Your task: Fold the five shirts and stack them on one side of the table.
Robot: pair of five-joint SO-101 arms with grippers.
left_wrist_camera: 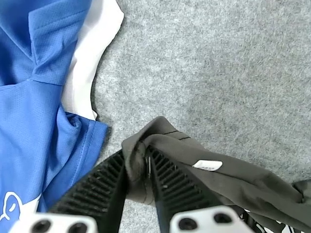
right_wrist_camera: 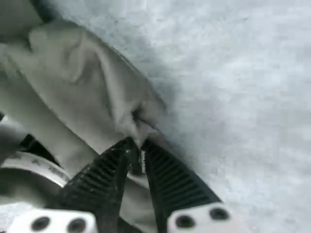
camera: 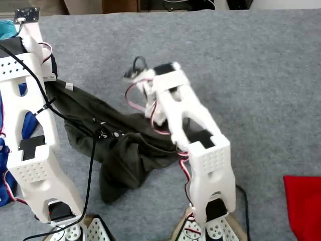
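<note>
A dark olive shirt [camera: 120,145] lies crumpled across the grey table between the two arms. My left gripper [left_wrist_camera: 138,165] is shut on one bunched edge of the dark shirt [left_wrist_camera: 233,179], near its white label [left_wrist_camera: 208,165], a little above the cloth-covered table. My right gripper [right_wrist_camera: 137,158] is shut on another fold of the dark shirt [right_wrist_camera: 87,92], held close over the table. In the high view the left arm [camera: 30,125] stands at the left and the right arm [camera: 193,135] in the middle, with the shirt stretched between them.
A blue and white shirt [left_wrist_camera: 43,97] lies beside the left gripper, seen also as the blue shirt [camera: 7,150] at the table's left edge. A red shirt [camera: 303,203] lies at the front right. The grey table [camera: 251,65] is bare at the back right.
</note>
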